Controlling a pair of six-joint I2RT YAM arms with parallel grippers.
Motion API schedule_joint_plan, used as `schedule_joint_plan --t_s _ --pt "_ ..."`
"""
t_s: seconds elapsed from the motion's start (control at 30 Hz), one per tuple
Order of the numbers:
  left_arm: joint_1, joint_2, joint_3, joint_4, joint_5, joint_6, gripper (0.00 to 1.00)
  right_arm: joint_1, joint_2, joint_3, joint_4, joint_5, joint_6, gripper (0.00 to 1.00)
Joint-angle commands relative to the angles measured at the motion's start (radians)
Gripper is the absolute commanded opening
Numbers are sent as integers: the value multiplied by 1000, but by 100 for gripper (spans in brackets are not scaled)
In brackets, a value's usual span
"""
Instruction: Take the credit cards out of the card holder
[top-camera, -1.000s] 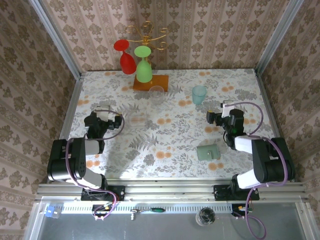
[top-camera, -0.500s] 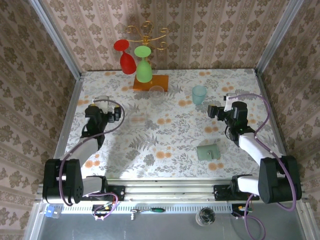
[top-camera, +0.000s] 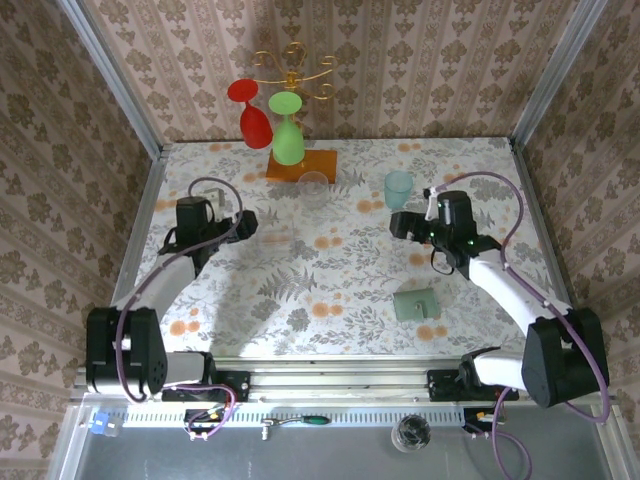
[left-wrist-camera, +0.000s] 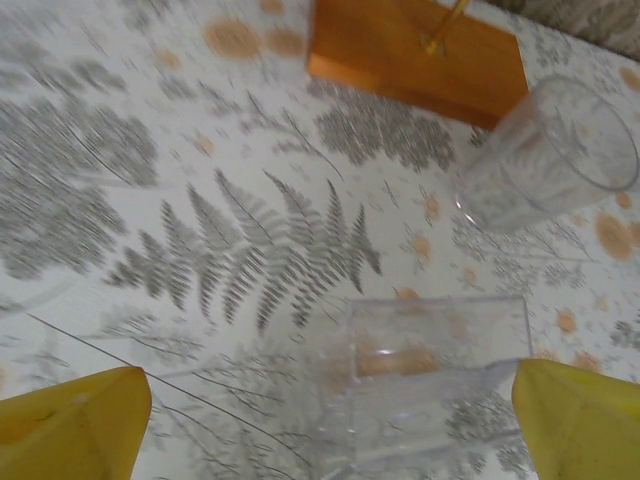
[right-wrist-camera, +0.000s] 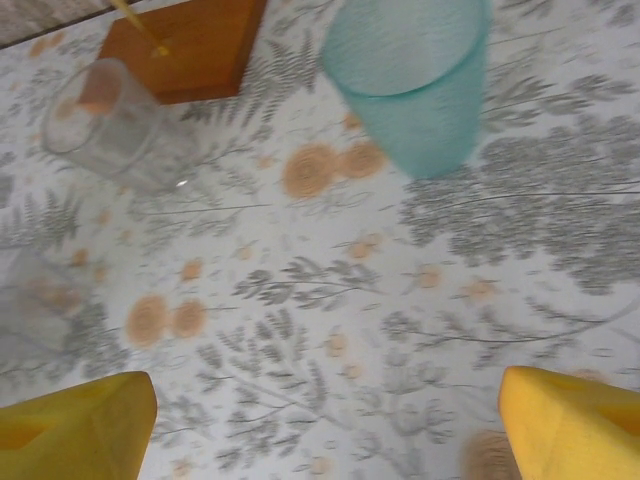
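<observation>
- My left gripper (top-camera: 246, 222) is stretched over the table's (top-camera: 340, 275) left side, jaws wide, with a clear box (left-wrist-camera: 430, 370) just ahead.
- My right gripper (top-camera: 397, 224) is wide too, near the teal cup (top-camera: 398, 187).
- The card holder (top-camera: 416, 303) lies toward the near edge, with room around it.

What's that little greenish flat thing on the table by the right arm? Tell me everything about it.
The card holder is a small, flat, pale grey-green wallet lying on the flowered table, front right. It looks roughly square with a smaller flap on top. Only the table touches it.
</observation>
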Motion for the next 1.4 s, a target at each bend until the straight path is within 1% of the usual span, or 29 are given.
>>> schedule_joint_plan --t_s 0.0,0.13,0.17,0.3,0.57,0.77,0.9,1.17,1.37 --pt "-7 76 45 -54 164 -107 92 49 48 55 -84 -88 112 89" --pt "-8 163 74 -24 234 -137 90 97 106 103 -83 -153 149 89" --pt "-9 183 82 -19 246 -140 88 106 143 116 -87 -167 157 89" --pt "-10 243 104 -6 290 -158 86 144 205 146 -75 -199 178 88" --pt "-22 273 108 26 331 -175 84 198 300 217 -69 -225 205 84" --pt "-67 256 104 37 331 -191 84 219 353 248 -66 -241 226 82" --pt "-104 258 102 69 322 -220 83 227 382 265 -58 -266 234 79" --pt "-196 312 135 110 308 -251 82 236 419 282 -40 -270 236 74" --pt "-233 354 174 122 314 -260 81 238 448 299 -28 -272 221 71"
